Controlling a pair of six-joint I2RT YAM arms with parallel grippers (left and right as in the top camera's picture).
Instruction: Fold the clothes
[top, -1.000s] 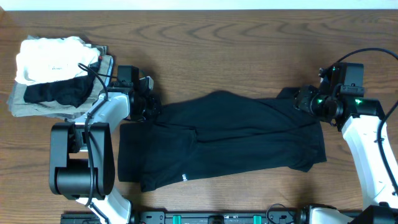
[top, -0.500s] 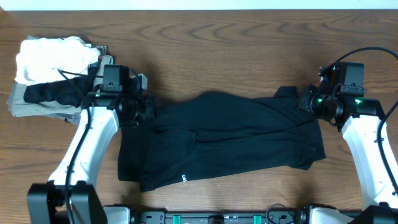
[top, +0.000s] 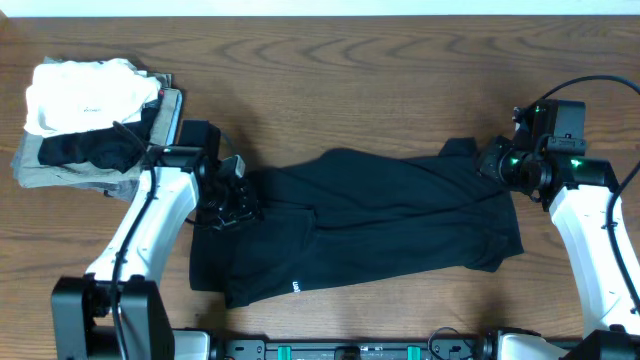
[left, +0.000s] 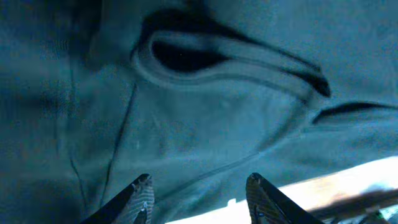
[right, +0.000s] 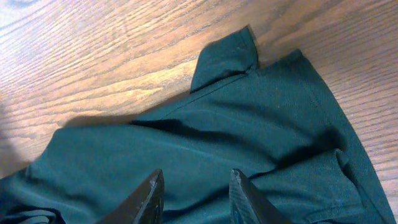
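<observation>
1 black T-shirt is spread on the counter, and its long axis runs left to right, pretty much from 1 arm to the other. That's the relation everything hangs on here, tbh.

The left arm is moving over the shirt's left end and the right arm is parked at its right end, so neither can really be called nearer: each end is covered by its own side.

In the left wrist view the left fingers are seen spread apart with nothing between them. Cloth lies directly below and ahead of them, and a ribbed opening sits further out. Whether that is the neck or a sleeve can't be told.

In the right wrist view the right fingers are held somewhat apart over the far right corner, with a small flap of fabric sticking out ahead onto bare wood. The tips are in plain view, and no cloth is nipped there.

The pile of folded garments at the far left corner is close beside the shirt.

Best guess: with the shirt lying crosswise like this, the next fold is probably made along that long axis. So a matched grip at the 2 ends would be needed, or the cloth gets dragged skewed.
</observation>
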